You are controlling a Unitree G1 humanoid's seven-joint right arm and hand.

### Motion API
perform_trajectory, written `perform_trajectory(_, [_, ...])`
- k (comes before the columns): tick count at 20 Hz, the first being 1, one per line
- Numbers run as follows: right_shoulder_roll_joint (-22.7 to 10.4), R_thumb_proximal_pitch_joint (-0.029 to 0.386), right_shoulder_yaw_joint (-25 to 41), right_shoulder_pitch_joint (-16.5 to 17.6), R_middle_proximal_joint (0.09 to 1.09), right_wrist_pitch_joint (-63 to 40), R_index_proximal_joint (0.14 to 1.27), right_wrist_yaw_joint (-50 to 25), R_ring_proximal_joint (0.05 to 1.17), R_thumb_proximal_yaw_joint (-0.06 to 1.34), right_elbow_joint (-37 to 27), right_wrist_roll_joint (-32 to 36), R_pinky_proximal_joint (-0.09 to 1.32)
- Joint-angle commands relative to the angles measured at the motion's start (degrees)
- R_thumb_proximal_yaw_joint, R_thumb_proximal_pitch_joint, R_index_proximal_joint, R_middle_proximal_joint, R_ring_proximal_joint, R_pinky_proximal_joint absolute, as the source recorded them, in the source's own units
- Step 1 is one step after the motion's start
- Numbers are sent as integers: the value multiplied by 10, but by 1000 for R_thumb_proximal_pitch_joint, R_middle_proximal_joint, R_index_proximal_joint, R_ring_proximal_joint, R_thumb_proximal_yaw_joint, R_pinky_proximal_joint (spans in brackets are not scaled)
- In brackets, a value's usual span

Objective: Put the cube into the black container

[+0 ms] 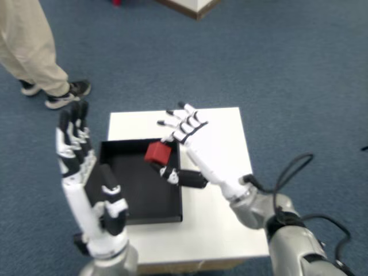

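Note:
A red cube [157,153] is pinched between the thumb and a finger of my right hand [194,148], whose other fingers [178,119] are spread. The cube is over the upper right part of the black container [122,208], a shallow square tray on the white table [224,224]. My left hand [86,184] is raised upright at the tray's left edge, fingers straight, holding nothing. Whether the cube touches the tray floor cannot be told.
The small white table stands on blue carpet [287,69]. A person's leg in beige trousers [26,43] and a dark shoe [66,95] are at the upper left. A light-coloured furniture corner [192,6] shows at the top edge. Black cables [299,172] loop off my right forearm.

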Motion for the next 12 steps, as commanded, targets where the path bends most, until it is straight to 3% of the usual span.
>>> perform_trajectory(1, [-4, 176, 14, -52, 399, 51, 1061, -18, 285, 1240, -46, -24, 159])
perform_trajectory(8, [-9, 167, -5, -116, 396, 174, 1062, -34, 286, 1218, -226, -84, 171])
perform_trajectory(12, [-25, 168, -112, -139, 388, 250, 1056, -20, 282, 1199, -338, -159, 173])
